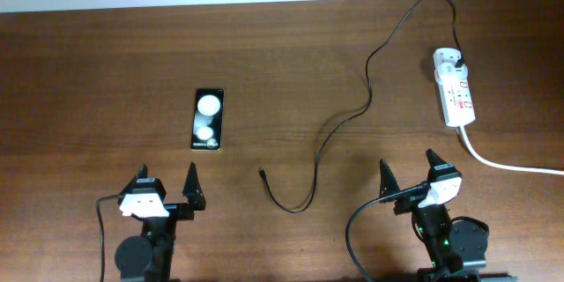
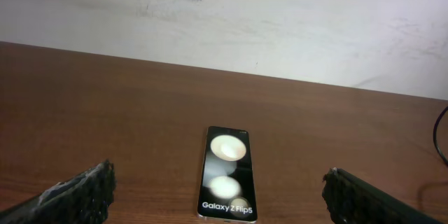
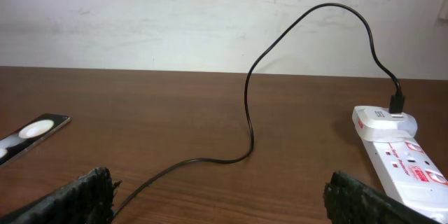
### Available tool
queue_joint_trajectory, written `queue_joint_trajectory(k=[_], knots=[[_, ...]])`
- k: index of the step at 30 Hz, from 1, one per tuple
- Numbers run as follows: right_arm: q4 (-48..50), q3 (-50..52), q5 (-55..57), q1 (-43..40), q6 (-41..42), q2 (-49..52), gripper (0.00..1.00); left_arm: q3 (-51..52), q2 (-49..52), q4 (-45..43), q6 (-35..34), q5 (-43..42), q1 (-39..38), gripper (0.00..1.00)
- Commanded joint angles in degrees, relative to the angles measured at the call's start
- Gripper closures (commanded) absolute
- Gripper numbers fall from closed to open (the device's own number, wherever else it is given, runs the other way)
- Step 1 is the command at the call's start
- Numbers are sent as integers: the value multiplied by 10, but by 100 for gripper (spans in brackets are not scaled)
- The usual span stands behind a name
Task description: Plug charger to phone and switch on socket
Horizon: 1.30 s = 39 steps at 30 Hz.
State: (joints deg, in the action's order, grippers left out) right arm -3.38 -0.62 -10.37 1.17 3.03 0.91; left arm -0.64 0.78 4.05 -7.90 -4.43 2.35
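Starting step: we are eyeing the loose charger (image 1: 367,88).
Left gripper (image 1: 166,172), right gripper (image 1: 405,160): gaping wide, empty.
Next, likely: pinching its plug for the Galaxy Z Flip5 phone (image 1: 208,118).

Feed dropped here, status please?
Left gripper, right gripper open, empty. Phone unplugged; charger tip loose on table, other end in socket. Nothing blocking.

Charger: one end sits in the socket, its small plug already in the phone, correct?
No. One end of the charger is in the socket, but its small plug lies loose on the table, apart from the phone; the overhead view shows it.
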Motion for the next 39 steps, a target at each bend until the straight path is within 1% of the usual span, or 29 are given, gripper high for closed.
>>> queue_joint_trajectory(k=[1,39], knots=[[-3,3,3,4,2,-7,1,1,-4,3,7,4,-2,1],[-3,3,3,4,2,-7,1,1,-4,3,7,4,-2,1]])
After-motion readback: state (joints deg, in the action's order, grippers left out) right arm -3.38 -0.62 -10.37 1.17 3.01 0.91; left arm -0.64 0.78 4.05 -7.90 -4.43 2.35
